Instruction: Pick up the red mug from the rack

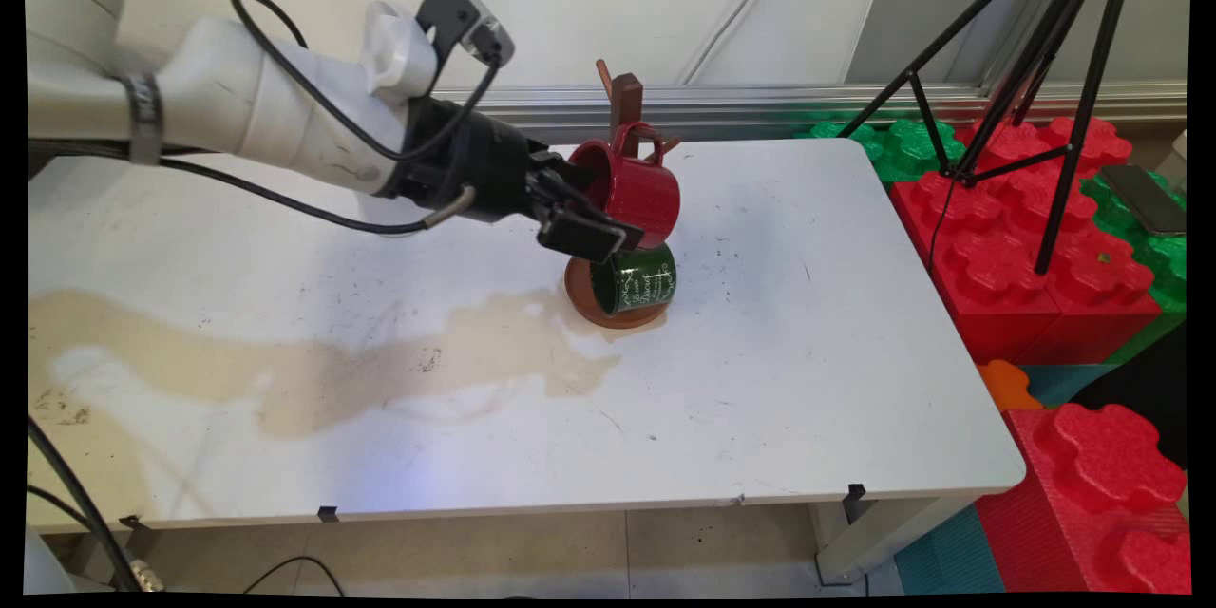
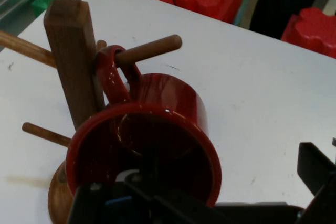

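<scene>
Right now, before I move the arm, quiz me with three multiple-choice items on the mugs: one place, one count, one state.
1. Where is the green mug?
A. Below the red mug
B. At the table's near edge
C. On the red blocks

2. How many mugs show?
A. One
B. Two
C. Four

3. How is the red mug's handle?
A. Broken off
B. Lying flat on the table
C. Hooked over a peg

Key:
1 A: it sits under the red one on the wooden stand.
2 B: one red, one green.
3 C: the peg passes through the loop.
</scene>
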You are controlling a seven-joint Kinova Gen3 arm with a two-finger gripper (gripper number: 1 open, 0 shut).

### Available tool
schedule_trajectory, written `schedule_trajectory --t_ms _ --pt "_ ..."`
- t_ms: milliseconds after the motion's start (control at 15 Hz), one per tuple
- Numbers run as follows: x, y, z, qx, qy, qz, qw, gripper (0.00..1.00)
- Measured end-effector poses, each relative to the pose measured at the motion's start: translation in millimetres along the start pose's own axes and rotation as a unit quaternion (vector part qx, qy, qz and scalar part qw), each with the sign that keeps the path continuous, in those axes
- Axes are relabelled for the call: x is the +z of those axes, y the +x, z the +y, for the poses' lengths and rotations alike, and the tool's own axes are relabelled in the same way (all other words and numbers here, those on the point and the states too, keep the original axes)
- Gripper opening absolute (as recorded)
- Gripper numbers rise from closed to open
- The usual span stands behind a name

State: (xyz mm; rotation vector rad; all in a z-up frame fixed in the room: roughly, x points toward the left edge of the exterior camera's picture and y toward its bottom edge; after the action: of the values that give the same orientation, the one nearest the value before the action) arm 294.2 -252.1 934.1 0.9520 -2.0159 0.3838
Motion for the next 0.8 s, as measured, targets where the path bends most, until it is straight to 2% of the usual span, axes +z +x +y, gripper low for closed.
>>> schedule_trajectory --t_ms 333,800 --pt "17.4 -4.4 4.2 -0.036 0.015 0.014 0.9991 1.00" --pt "40.2 -8.4 10.8 -0.075 0.020 0.029 0.9966 1.00"
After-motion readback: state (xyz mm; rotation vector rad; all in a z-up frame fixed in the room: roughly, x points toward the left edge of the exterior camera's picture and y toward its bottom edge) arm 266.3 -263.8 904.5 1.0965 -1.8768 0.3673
